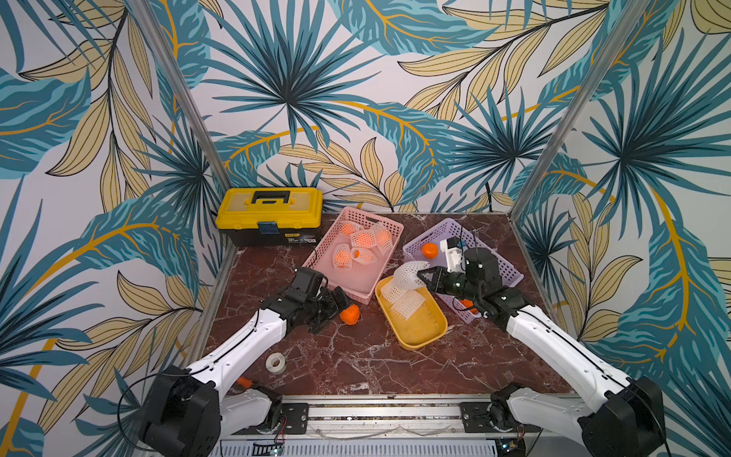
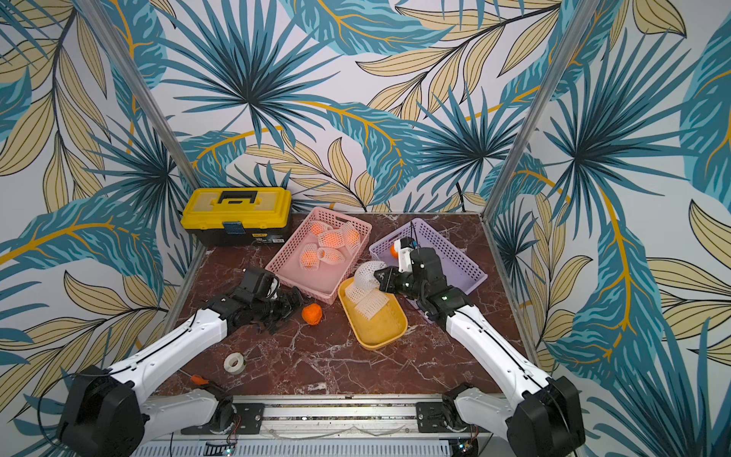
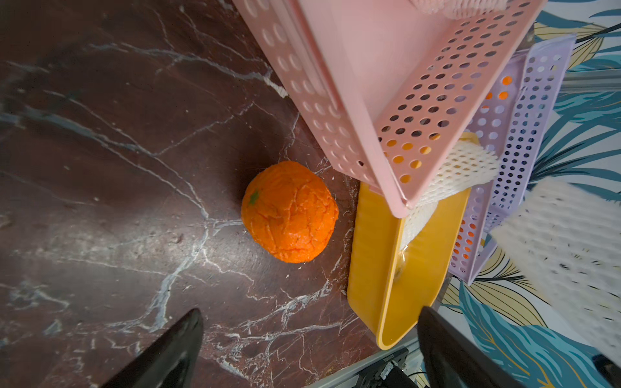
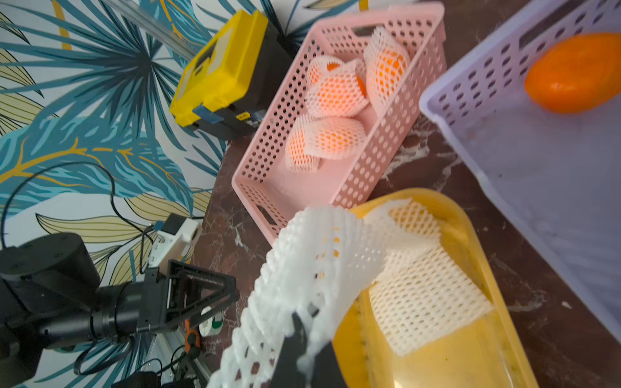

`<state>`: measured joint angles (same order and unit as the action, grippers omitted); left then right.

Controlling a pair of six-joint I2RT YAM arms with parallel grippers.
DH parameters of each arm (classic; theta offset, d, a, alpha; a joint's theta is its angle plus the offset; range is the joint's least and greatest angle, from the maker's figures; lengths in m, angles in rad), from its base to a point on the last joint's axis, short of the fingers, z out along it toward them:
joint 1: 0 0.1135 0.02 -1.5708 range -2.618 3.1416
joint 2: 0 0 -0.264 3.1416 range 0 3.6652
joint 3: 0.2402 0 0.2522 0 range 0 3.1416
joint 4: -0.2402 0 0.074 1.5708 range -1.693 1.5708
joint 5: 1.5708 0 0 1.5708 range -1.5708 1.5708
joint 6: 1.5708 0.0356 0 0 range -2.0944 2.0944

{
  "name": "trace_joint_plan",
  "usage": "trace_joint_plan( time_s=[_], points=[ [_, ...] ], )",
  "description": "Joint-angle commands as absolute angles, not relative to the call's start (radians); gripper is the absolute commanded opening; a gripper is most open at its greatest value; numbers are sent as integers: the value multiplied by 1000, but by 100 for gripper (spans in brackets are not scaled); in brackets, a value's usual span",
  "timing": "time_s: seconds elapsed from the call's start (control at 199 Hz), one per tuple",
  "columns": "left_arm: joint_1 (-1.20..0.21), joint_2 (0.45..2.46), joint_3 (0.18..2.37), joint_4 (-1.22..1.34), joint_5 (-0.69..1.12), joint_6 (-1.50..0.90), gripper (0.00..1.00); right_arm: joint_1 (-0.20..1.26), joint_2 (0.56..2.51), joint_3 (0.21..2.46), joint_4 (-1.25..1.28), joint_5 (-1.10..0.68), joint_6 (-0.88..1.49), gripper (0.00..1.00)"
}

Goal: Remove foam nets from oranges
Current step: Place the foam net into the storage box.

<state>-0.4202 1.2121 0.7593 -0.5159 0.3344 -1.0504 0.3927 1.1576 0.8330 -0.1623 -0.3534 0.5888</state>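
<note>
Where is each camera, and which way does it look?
Top views: high above the robot's base, looking down over the table; left arm and right arm show in both top views.
Left wrist: on the left arm, looking past the open left gripper at a bare orange on the table; two fingertips show.
Right wrist: on the right arm, looking past the right gripper, shut on a foam net, toward the pink basket; the left arm shows.
Shared: both wrist views show the yellow tray and pink basket.

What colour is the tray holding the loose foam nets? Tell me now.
Yellow. The tray shows best in the right wrist view.
</note>
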Motion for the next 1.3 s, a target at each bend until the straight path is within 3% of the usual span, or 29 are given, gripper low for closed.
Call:
trace_joint_plan(
  time_s=[0.0,0.171,0.287,0.393,0.655,0.922,1.184,1.3],
  points=[
    [-433,1241,773,-506,326,-1025,100,395,1152,736,-168,-417,559,2],
    [-444,1277,784,-506,307,-1024,100,393,1146,679,-274,-309,501,28],
    [-444,1277,772,-506,290,-1037,100,393,1128,668,-340,-266,531,54],
    [-445,1276,767,-509,283,-1039,100,393,1090,657,-392,-238,563,62],
    [-444,1274,764,-509,267,-1035,99,395,933,632,-530,-200,615,73],
    [-445,1285,774,-508,270,-1035,99,395,866,712,-780,-77,608,74],
    [-445,1289,785,-502,288,-1029,100,398,821,755,-634,-143,607,74],
    [-440,1261,795,-509,285,-1023,99,479,879,784,-501,-180,578,74]
  ],
)
